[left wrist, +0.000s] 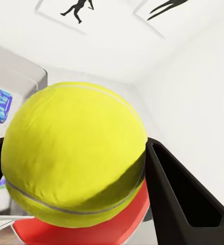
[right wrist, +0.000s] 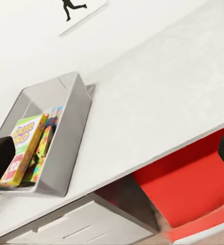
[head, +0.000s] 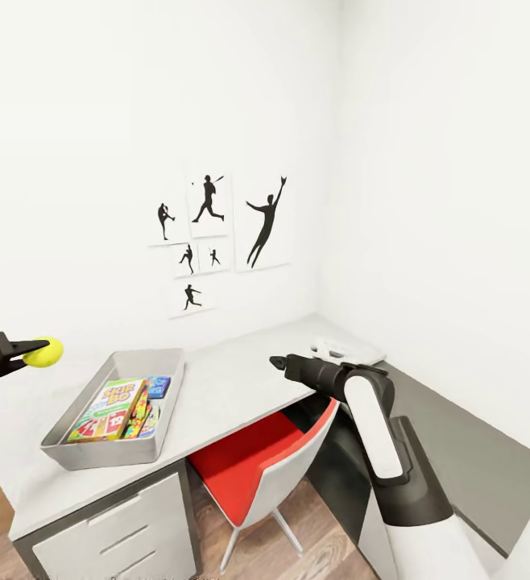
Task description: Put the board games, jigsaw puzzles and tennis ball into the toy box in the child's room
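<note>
Mostly cut off at nine o'clock, the black left gripper (head: pixel 25 351) pinches the small yellow-green tennis ball (head: pixel 44 352) in the air beside the grey sloping-sided toy box (head: pixel 162 419) on the white-topped table (head: pixel 241 379). Up close, the ball (left wrist: pixel 73 155) sits between that gripper's (left wrist: pixel 73 168) fingers. The black right gripper (head: pixel 276 362) hovers at centre, fingers apart and empty, while the orange-green Skip-Bo game box (right wrist: pixel 21 148) half covers the colourful pieces beneath.
</note>
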Tool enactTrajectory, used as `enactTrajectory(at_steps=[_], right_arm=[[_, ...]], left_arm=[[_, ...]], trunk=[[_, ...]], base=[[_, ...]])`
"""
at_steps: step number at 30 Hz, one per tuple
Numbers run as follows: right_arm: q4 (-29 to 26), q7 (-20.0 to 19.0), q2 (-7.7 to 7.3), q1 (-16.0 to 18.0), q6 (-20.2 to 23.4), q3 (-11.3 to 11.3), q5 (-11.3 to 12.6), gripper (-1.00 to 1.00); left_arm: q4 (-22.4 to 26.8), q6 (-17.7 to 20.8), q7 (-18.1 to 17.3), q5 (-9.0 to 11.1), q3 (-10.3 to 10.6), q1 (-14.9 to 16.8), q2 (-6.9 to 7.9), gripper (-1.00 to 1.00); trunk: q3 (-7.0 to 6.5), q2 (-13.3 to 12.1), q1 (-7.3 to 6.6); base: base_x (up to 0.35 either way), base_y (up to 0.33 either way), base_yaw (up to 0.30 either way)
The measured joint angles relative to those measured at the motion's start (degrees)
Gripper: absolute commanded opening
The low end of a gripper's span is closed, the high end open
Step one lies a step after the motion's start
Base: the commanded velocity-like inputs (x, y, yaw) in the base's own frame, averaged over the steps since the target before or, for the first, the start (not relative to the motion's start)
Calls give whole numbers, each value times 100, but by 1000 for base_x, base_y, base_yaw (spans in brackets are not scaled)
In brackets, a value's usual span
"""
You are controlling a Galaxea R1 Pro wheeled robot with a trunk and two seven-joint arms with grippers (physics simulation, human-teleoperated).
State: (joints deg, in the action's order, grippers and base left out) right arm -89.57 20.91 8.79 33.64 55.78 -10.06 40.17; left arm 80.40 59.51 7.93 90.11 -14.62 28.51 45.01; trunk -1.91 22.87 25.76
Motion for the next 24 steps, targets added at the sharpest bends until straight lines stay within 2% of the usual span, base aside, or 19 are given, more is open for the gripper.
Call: enactTrajectory(at_steps=[3, 6, 8, 10, 12, 15, 18, 24], right_arm=[[4, 20, 103, 5, -30, -95, -2, 100], [7, 41, 121, 50, -41, -151, -50, 100], [16, 54, 121, 193, -27, -166, -68, 100], [43, 130, 121, 489, -17, -183, -99, 100], [142, 354, 121, 745, -8, -189, -124, 100], [590, 1141, 121, 1188, 3, -189, -157, 100], [472, 1601, 121, 1327, 28, -193, -106, 100], [266, 1809, 120, 1360, 81, -205, -70, 100]], left_arm=[[-3, -4, -1, -9, 3, 0, -3, -100], [-2, -5, 12, -13, 16, 0, -10, -100], [0, -10, 19, -17, 48, 0, -30, -100], [1, -20, 29, -33, 94, 14, -79, -100], [5, -22, 34, -42, 133, 71, -105, -100], [9, -22, 44, -67, 368, 134, -125, -100], [5, -18, 15, -79, 496, 151, -133, -100], [0, -14, -18, -115, 559, 161, -149, -100]], trunk=[[-3, 0, 0], [-4, 0, 0], [-4, 0, 0], [-4, 0, 0], [-4, 0, 0], [-4, 0, 0], [-4, 0, 0], [-10, 0, 0]], base=[[0, 0, 284], [0, 0, 288], [0, 0, 290], [0, 0, 290], [0, 0, 291], [0, 0, 266], [0, 0, 103], [0, 0, -37]])
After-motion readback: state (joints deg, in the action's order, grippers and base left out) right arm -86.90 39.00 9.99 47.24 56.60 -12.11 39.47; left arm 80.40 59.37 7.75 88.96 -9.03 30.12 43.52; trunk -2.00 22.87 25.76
